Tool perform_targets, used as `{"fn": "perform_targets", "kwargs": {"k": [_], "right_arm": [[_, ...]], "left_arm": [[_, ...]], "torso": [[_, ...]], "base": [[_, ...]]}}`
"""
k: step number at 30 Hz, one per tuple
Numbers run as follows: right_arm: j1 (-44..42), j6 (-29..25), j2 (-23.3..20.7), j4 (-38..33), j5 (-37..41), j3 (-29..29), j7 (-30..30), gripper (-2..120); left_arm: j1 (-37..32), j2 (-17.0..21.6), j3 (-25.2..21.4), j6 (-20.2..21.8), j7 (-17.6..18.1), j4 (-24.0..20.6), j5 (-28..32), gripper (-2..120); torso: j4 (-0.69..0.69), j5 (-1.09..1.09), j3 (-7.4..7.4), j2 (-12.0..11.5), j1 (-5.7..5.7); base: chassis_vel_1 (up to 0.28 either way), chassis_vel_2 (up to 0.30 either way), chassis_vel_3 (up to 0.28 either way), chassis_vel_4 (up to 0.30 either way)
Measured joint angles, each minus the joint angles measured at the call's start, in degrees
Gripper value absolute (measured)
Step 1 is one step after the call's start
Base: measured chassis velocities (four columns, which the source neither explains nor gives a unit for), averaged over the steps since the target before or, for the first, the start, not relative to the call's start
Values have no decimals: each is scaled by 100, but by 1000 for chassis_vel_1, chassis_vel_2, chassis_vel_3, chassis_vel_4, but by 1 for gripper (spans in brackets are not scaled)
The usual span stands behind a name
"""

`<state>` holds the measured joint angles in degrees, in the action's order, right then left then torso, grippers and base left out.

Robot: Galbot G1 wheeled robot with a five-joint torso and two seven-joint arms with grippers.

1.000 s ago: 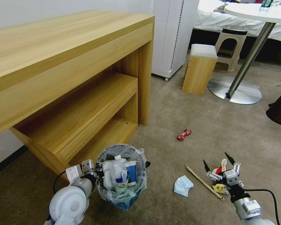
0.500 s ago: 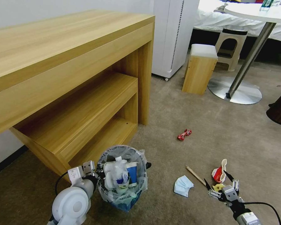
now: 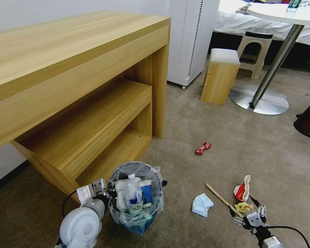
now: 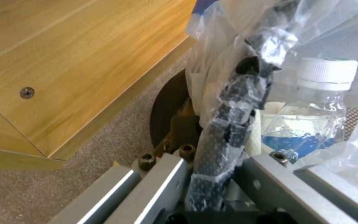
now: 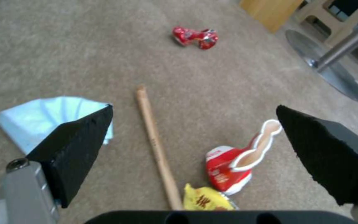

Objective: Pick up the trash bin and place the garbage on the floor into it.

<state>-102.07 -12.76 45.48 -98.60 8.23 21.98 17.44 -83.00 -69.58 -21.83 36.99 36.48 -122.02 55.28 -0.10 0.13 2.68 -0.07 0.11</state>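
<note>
Wire bin [image 3: 136,199] hangs by its rim in the left gripper's [image 4: 212,174] pinching jaws, near the litter; right gripper [image 3: 247,213], jaws spread, hovers over the stick [image 5: 156,149]

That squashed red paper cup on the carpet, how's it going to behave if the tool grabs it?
The red paper cup lies flattened with its rim pinched, so it will probably crumple further rather than resist. It looks light and unlikely to roll. The open right tool may find its thin edge easier to pinch.
</note>
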Motion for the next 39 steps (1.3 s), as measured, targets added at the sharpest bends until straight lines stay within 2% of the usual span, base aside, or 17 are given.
{"fn": "perform_targets", "kwargs": {"k": [11, 16, 25, 34, 39], "right_arm": [[186, -86, -223, -80, -93, -681, 97, 100], [276, -251, -590, 51, -142, -885, 62, 100], [426, -205, -801, 20, -111, -1113, 177, 100], [876, -184, -1472, 199, -1, -1682, 265, 100], [1241, -261, -1518, 414, 63, -1989, 239, 100]], "left_arm": [[-59, -90, -21, -3, -21, -33, -109, 0], [-64, -112, -21, -4, -7, -13, -137, 0], [32, -108, 33, -4, 5, 98, -137, 0], [41, -161, 24, -2, 16, 171, -169, 0], [56, -203, 31, -9, 16, 218, -192, 0]], "torso": [[-1, 0, 0, 0, 0], [-1, -1, 0, 0, 0], [-2, 1, 0, 0, 0], [0, 1, 0, 0, 0], [-1, 1, 0, 0, 0]], "base": [[0, 0, 0, 0], [0, 0, 0, 0], [0, 0, 0, 0], [0, 0, 0, 0], [0, 0, 0, 0]]}}
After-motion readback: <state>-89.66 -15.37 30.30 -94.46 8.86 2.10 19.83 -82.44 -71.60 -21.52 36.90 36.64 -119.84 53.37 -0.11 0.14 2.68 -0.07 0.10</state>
